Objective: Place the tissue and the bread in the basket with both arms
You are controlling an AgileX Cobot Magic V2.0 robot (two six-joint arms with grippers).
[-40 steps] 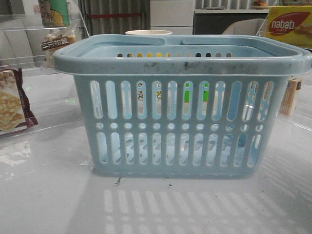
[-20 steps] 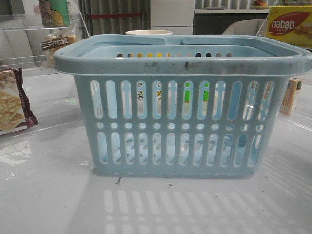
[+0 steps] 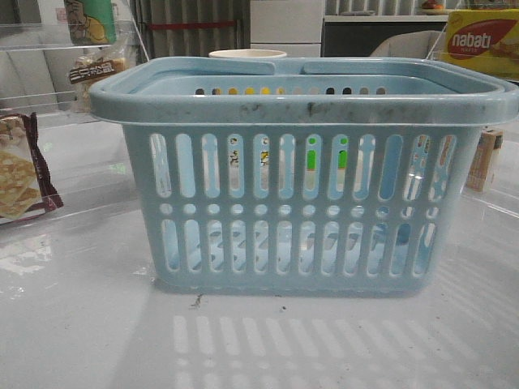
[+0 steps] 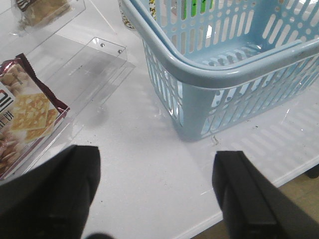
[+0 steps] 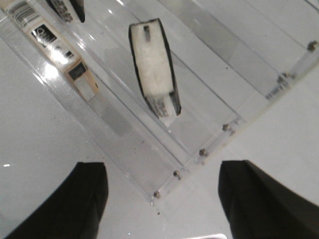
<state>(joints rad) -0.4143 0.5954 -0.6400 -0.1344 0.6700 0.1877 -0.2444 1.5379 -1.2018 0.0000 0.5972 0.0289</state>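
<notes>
The light-blue basket [image 3: 300, 186] stands mid-table and looks empty; it also shows in the left wrist view [image 4: 224, 74]. The bread [image 3: 96, 71], clear-wrapped with a dark label band, lies on a clear shelf at the far left, and its edge shows in the left wrist view [image 4: 40, 10]. The tissue [image 5: 153, 69], a black-edged packet with a pale face, stands on a clear tray in the right wrist view. My left gripper [image 4: 157, 194] is open and empty above the table, short of the basket. My right gripper [image 5: 162, 199] is open and empty, short of the tissue. Neither arm shows in the front view.
A maroon-edged cracker packet [image 3: 20, 174] lies on a clear tray at the left, also in the left wrist view [image 4: 25, 109]. A yellow nabati box [image 3: 478, 40] sits at the back right, a small carton [image 3: 484, 160] below it. Small boxes [image 5: 60, 45] lie beside the tissue. The table's front edge [image 4: 259, 184] is near my left gripper.
</notes>
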